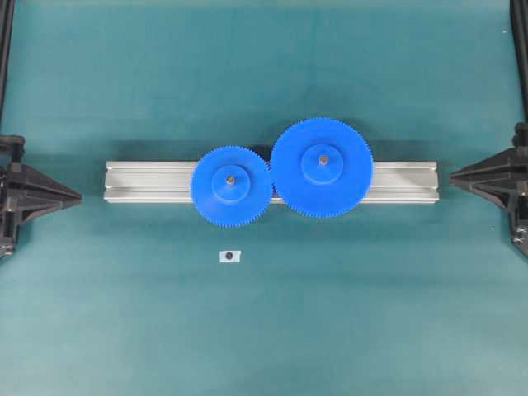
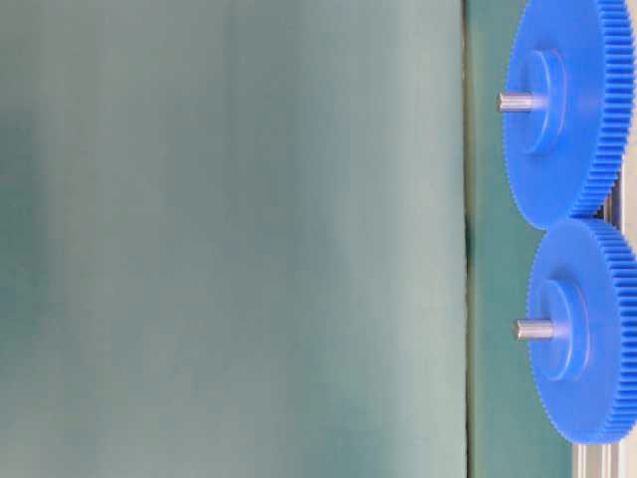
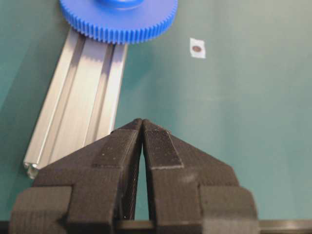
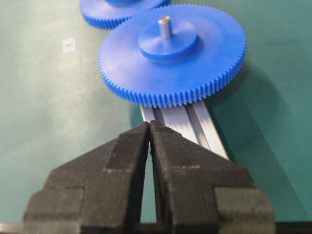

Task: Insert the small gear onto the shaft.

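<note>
Since the small gear [image 1: 231,183] already sat on its shaft [image 1: 230,177] over the rail [image 1: 148,181], both tools [image 3: 142,123] [image 4: 149,125] pressed together, I feared only a bump unseating it.

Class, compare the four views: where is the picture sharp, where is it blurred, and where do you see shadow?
Overhead: evenly lit and sharp. Table-level: the left is a blurred green expanse, only the small gear and large gear crisp. Right wrist: dark shadow beside the rail. Left wrist: claw sharp, paper tag soft.
</note>
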